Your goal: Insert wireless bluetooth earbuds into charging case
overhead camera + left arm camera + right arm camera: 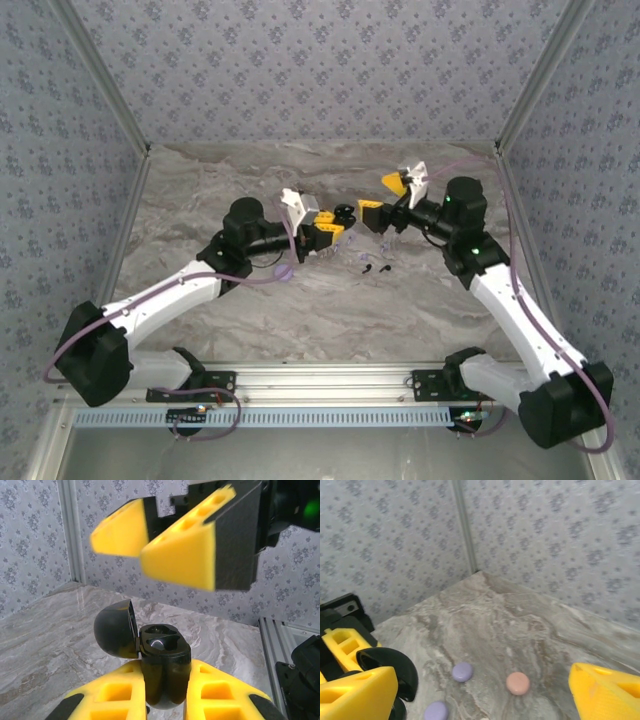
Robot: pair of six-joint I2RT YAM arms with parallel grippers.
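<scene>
Two tiny black earbuds (366,268) lie loose on the marbled tabletop (300,330), close together and just in front of the spot where the two arms meet. Just behind them and raised off the surface is the black charging case (161,662). It stands upright with its domed lid (116,634) swung open to the left. Something glossy sits in its open cavity, but I cannot tell whether that is a bud. The left pincer (322,233) is clamped on the lower body of the case, one yellow finger on each side. The right pincer (480,685) hovers just above and beyond the open case, its yellow fingers spread wide apart with nothing between them. In the right wrist view, two lilac round pieces (462,671) and a pink round piece (518,683) rest on the tabletop beyond the lid, near one another but not touching. Floral-patterned walls (320,60) enclose the tabletop on three sides.
</scene>
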